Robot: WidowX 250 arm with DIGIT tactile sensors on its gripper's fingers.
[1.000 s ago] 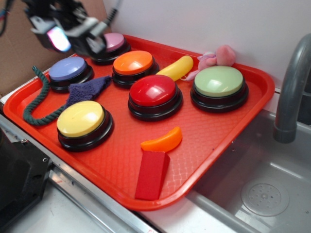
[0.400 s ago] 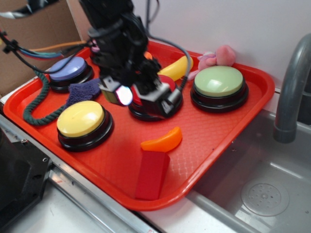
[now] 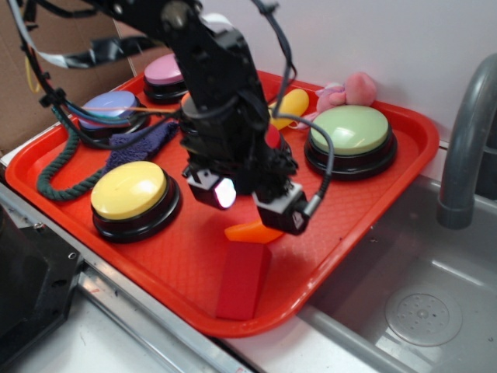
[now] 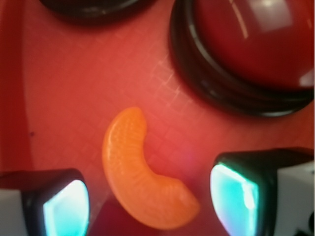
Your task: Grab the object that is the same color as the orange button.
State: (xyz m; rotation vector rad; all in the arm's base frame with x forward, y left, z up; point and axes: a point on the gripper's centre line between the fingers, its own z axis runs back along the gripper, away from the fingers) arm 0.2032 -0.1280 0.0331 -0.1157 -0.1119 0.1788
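The object, a small glossy orange crescent [image 3: 252, 231] [image 4: 142, 177], lies flat on the red tray [image 3: 365, 210], against the far end of a red block [image 3: 242, 280]. My gripper [image 3: 247, 203] [image 4: 150, 201] hovers right over it, open. In the wrist view the crescent's lower end sits between the two fingers [image 4: 66, 209], with a gap to each pad. The orange button is hidden behind the arm in the exterior view.
Close around stand the red button [image 4: 251, 44], yellow button [image 3: 129, 190] and green button [image 3: 349, 130]. Farther back are a yellow banana toy [image 3: 293, 102], pink plush [image 3: 349, 87], purple button [image 3: 112, 105], blue cloth [image 3: 144, 140] and green rope [image 3: 58, 167]. A sink [image 3: 419, 311] and faucet [image 3: 470, 140] lie right.
The arm has swung from the tray's back left corner across the buttons toward the front and come down over the orange crescent. Crescent and red block have not moved.
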